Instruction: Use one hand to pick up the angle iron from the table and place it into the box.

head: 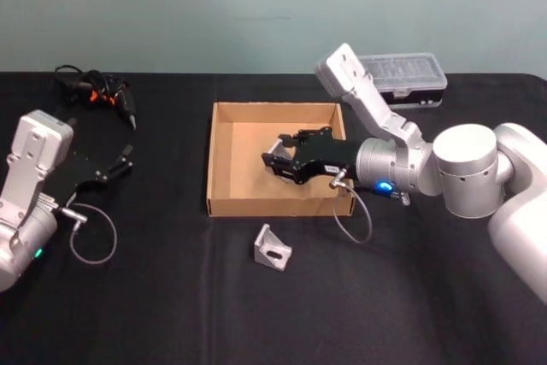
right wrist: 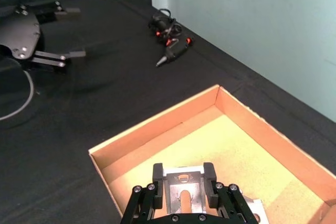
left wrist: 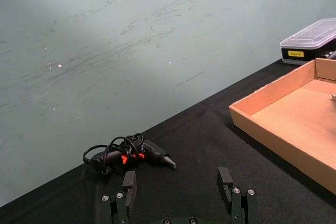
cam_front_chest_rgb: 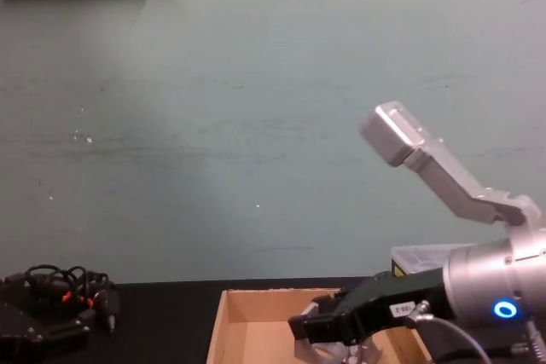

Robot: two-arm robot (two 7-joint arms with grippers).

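I have the right tool [head: 275, 158] reaching in from the right over the box [head: 211, 160], low between its cardboard walls. In the right wrist view its black fingers [right wrist: 157, 174] are narrowed onto an angle iron [right wrist: 193, 190] and grip the silver bracket on both sides, with the slotted face towards the camera. The bracket hangs above the tan floor of the box, nearer the right wall than the left. I cannot tell whether it touches the floor. The chest view puts the tool about level with the box rim.

A second angle iron [head: 272, 248] lies on the black table [head: 171, 297], just in front of the box's near wall and apart from it.

My left tool [head: 120, 164] sits parked at the left of the table, well apart from the box. Its fingers [left wrist: 128, 184] are spread wide and hold nothing.

A black corded device with orange bits [head: 94, 91] lies at the far left of the table. A clear-lidded plastic case [head: 410, 74] stands behind the box at the far right.
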